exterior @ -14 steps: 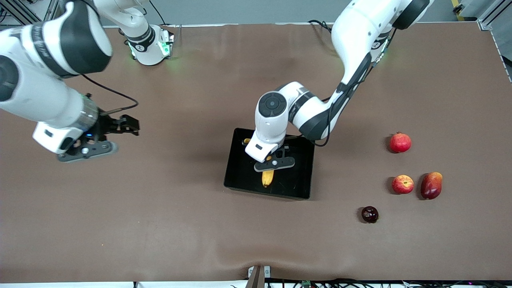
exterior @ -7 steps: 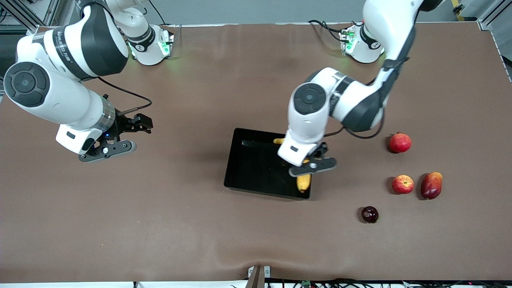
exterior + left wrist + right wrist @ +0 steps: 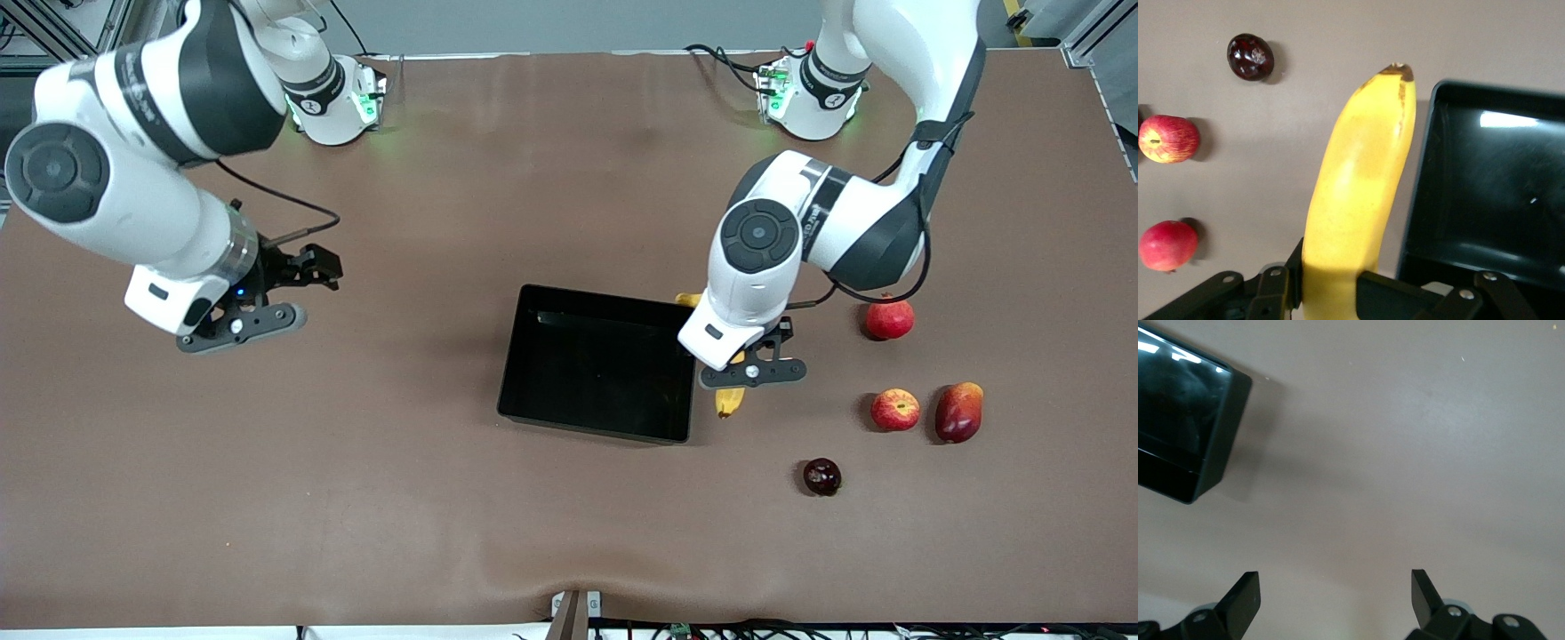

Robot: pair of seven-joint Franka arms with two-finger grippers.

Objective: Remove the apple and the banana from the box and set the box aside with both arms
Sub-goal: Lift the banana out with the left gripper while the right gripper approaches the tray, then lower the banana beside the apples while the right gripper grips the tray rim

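Yellow is the colour I see first: the banana (image 3: 729,404) sits in my left hand (image 3: 751,372). My left hand is squeezed tight around the banana's middle. One end of the banana pokes out under the hand, and the other end peeks out above it. In my left wrist view the banana (image 3: 1358,200) looks long and smooth, with a brown tip. My left hand and the banana hang a bit past the middle of the frame, over the brown counter (image 3: 444,516). They are just beside the black box (image 3: 596,364), at the edge of the box that faces my left arm's end of the counter.

The black box is shiny, with low walls. It lies flat on the counter in the middle of the frame.

The little red apple (image 3: 895,410) with yellow patches lies toward my left arm's end of the counter. It is well apart from the box. Just beside it lies a red-orange mango (image 3: 959,412). A plain red pomegranate (image 3: 890,319) lies higher in the frame than the apple. A small dark round fruit (image 3: 821,476) lies lower in the frame than the apple.

My right hand (image 3: 311,267) waits in the upper part of the frame, at my right arm's end. It hangs over bare counter, well apart from the box. Its two black fingers (image 3: 1245,593) are spread wide and it holds nothing.
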